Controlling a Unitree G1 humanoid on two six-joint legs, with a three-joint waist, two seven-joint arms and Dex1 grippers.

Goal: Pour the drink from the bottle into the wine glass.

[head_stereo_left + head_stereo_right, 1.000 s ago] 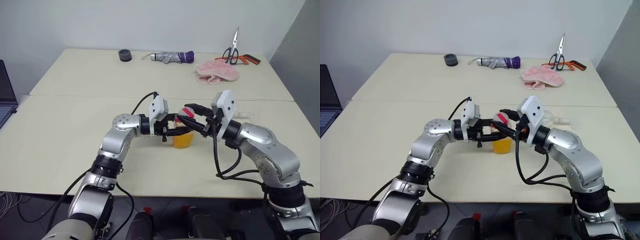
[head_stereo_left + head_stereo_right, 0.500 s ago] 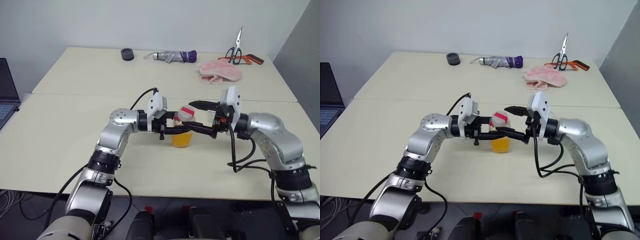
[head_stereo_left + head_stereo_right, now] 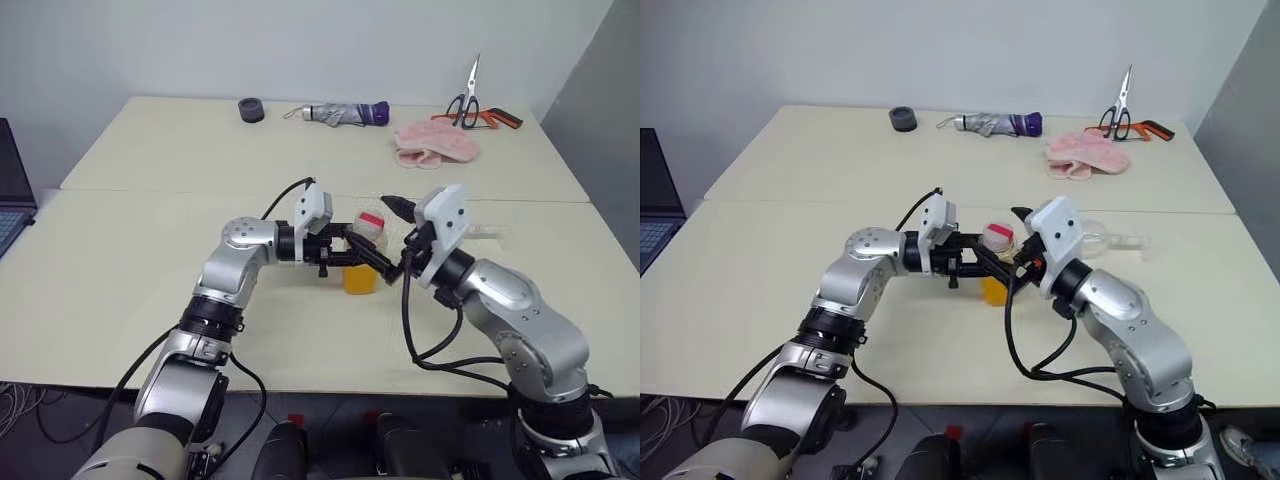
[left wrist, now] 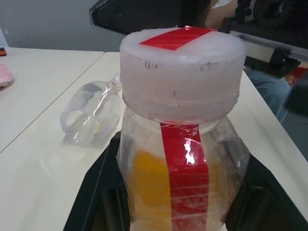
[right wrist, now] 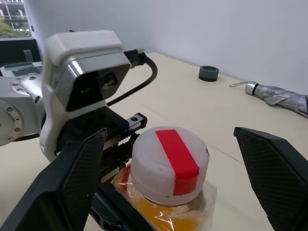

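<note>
Left tool [image 3: 352, 252]: fingers closed on the body of the bottle [image 3: 366, 256], holding it upright at the middle of the tabletop [image 3: 120, 270]; whether the base touches the surface cannot be told. The white cap with red stripe [image 5: 169, 164] is on, and the drink [image 4: 149, 185] fills the lower part of the bottle. Right tool [image 5: 173, 168]: fingers spread wide, one on each side of the cap, touching nothing. One second earlier the right tool was partly closed around the cap; half a second earlier it had opened and reached in from the right side, nearly level; now its wrist sits closer to the bottle. The left tool's grip is unchanged. The wine glass [image 4: 89, 113] lies on its side on the tabletop to the right of the bottle. Counts: one bottle, one wine glass, two tools. At the far edge: one roll of tape [image 3: 250, 109], one folded umbrella [image 3: 345, 113], one pink cloth [image 3: 435, 143], one pair of scissors [image 3: 466, 98].
</note>
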